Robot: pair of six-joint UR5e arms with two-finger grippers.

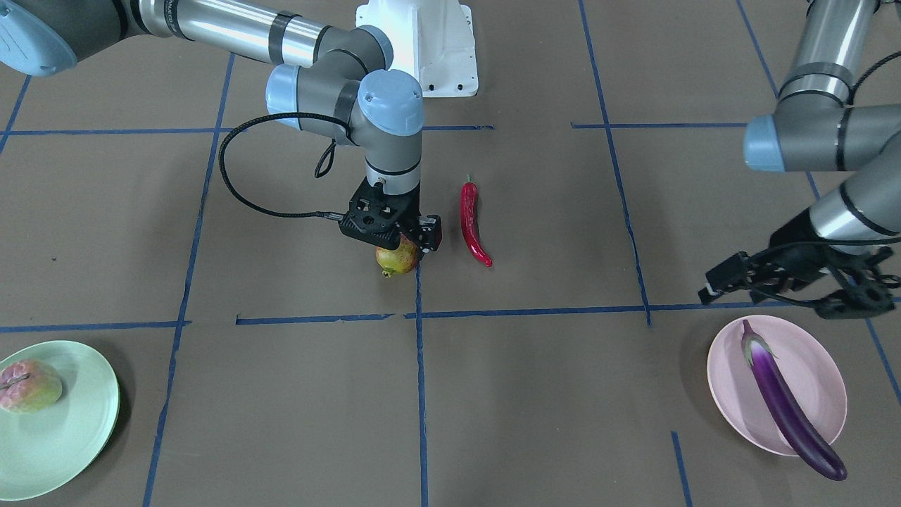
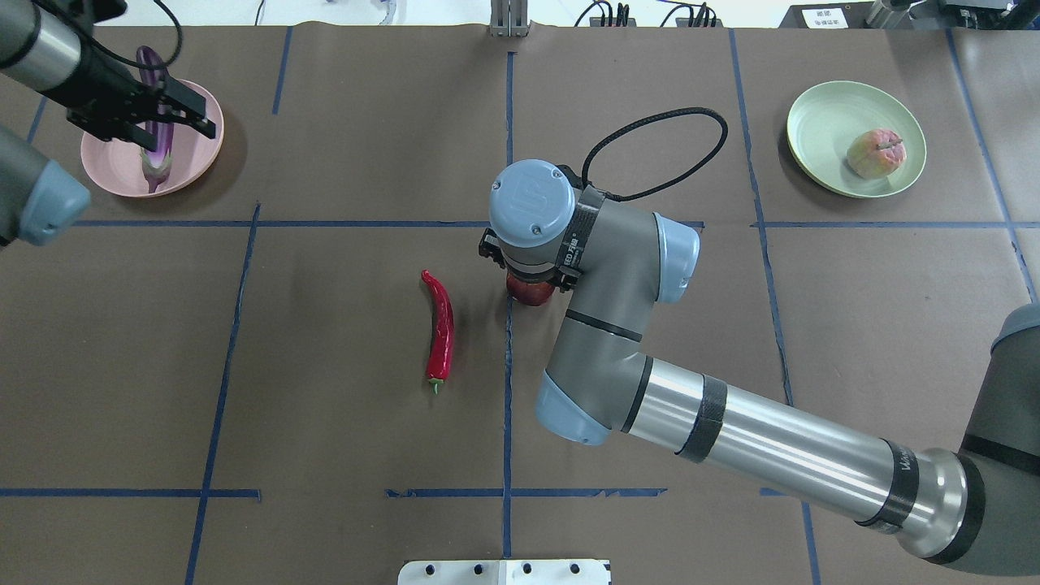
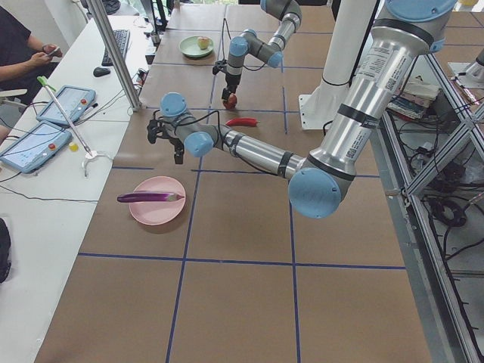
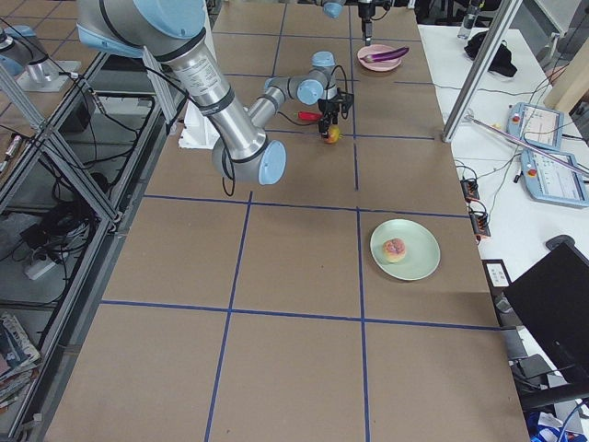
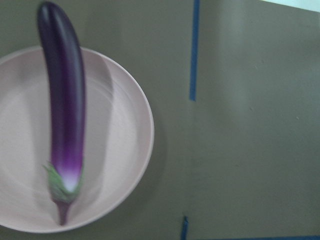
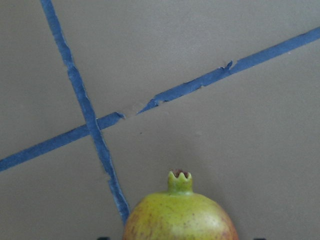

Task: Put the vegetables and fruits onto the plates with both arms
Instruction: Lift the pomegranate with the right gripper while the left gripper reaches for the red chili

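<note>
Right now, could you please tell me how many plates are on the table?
2. The pale pink plate is on the robot's left side, holding the eggplant; the pale green plate is on its right side, holding the peach-like fruit. No others show.

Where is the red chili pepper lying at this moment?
In the overhead view the red chili pepper lies on the table near its centre, just left of the pomegranate and apart from it.
</note>
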